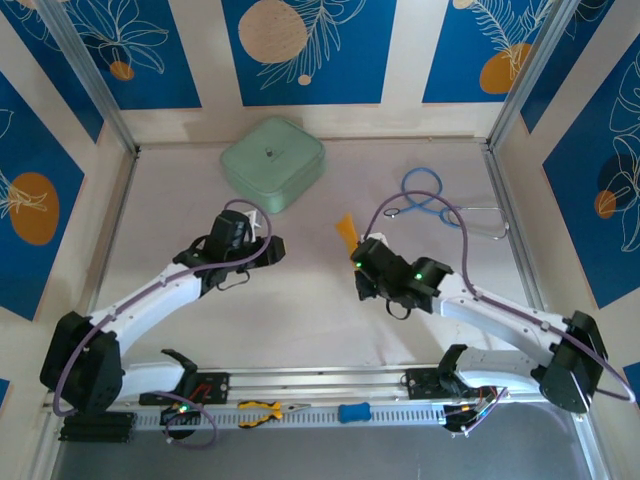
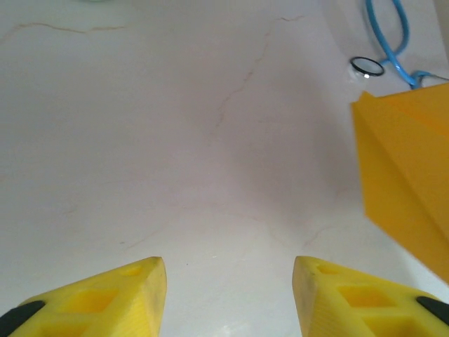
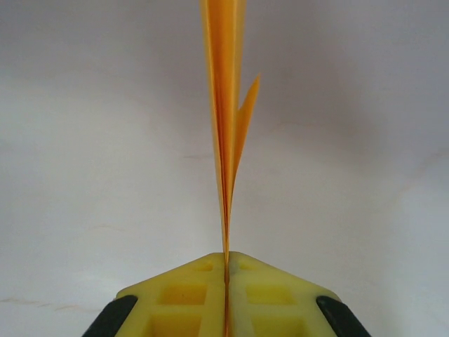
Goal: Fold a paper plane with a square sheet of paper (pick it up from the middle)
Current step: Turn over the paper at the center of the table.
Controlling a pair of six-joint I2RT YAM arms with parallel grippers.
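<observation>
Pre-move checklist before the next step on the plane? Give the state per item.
1. Right gripper clamped on the paper plane: ok, the fingers meet with the paper between them.
2. Layers tight at the pinch: ok.
3. Layers tight further up: not ok, one flap splays out to the side.
4. Left gripper open and empty: ok.
5. Stethoscope apart from the plane: ok in the top view.
6. Plane lifted off the table: ok.
</observation>
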